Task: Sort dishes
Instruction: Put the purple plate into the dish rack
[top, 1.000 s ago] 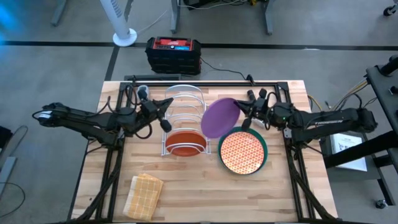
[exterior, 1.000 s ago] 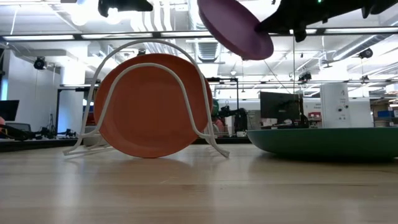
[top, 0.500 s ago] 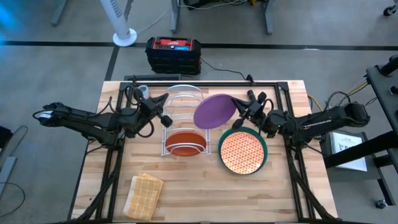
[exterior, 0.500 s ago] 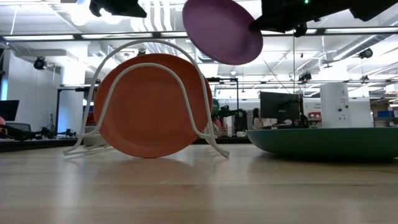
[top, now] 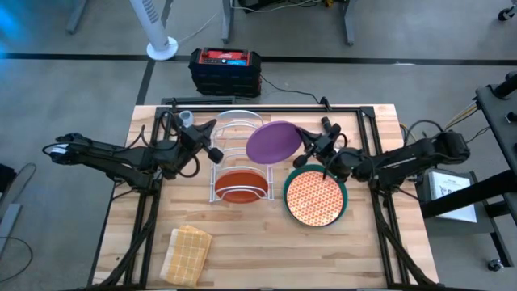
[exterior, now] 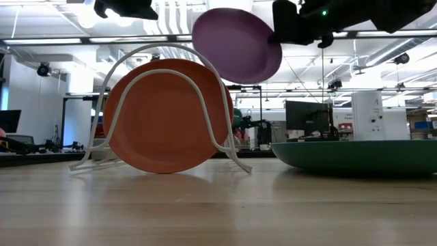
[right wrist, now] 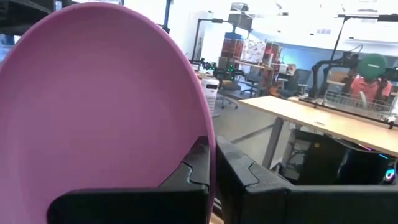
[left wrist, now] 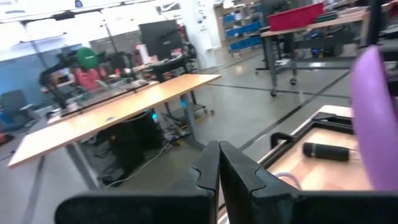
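My right gripper (top: 308, 148) is shut on a purple plate (top: 273, 141), held in the air over the right side of the white wire rack (top: 238, 129); the low view shows the plate (exterior: 235, 46) above the rack's hoops. A plain orange plate (top: 241, 184) stands on edge in the rack's near slot. An orange-patterned plate (top: 315, 196) lies in a larger teal plate (top: 342, 187) on the table right of the rack. My left gripper (top: 215, 153) hovers shut at the rack's left side, with nothing between its fingers (left wrist: 219, 168). My right gripper pinches the purple plate's rim (right wrist: 209, 146) between its two fingers, one finger on each face, at the plate's right side (top: 300, 144). The fingers reach in roughly level from the table's right. The plate is lifted clear and tilted, just above the rack.
A tan woven cloth (top: 187, 253) lies near the table's front left corner. A black frame rail (top: 266, 107) runs along the far edge. A black and red box (top: 225, 71) sits on the floor beyond the table.
My right gripper has carried the purple plate toward the table's left and slightly down, toward the rack, while turning at the wrist; the plate now stands more upright, nearer the hoops. My left gripper has stayed in place and swung a little about its wrist.
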You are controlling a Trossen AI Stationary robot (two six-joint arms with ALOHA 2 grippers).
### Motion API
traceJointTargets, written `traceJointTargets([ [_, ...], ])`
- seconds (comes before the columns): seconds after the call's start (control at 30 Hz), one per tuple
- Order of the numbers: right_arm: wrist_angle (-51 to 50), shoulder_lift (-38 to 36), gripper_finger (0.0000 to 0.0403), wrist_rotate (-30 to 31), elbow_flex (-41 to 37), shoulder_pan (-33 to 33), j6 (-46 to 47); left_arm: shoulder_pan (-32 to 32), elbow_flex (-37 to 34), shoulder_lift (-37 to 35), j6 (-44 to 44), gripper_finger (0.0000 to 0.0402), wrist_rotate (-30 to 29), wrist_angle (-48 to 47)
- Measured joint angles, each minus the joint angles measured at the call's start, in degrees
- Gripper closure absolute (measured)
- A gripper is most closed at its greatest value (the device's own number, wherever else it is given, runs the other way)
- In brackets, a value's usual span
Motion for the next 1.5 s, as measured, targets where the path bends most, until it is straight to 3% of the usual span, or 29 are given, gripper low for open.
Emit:
traceJointTargets([
  [0.27, 1.10, 2.39, 0.0403, 0.03, 0.02, 0.03, 0.55, 0.00, -0.01, 0.01, -0.38, 0.0401, -3.20, -0.52],
  [0.53, 9.56, 7.66, 0.0403, 1.76, 0.02, 1.48, -3.63, 0.00, -0.01, 0.11, -1.31, 0.0402, -6.78, -0.81],
  [1.2, 16.16, 14.93, 0.0403, 3.09, 0.11, 1.88, -4.02, 0.00, -0.01, 0.28, -1.31, 0.0401, -6.88, -1.29],
  [1.5, 20.87, 21.05, 0.0403, 4.81, 2.42, 1.97, -8.66, 0.00, -0.01, 0.28, -1.29, 0.0401, -6.88, -1.31],
])
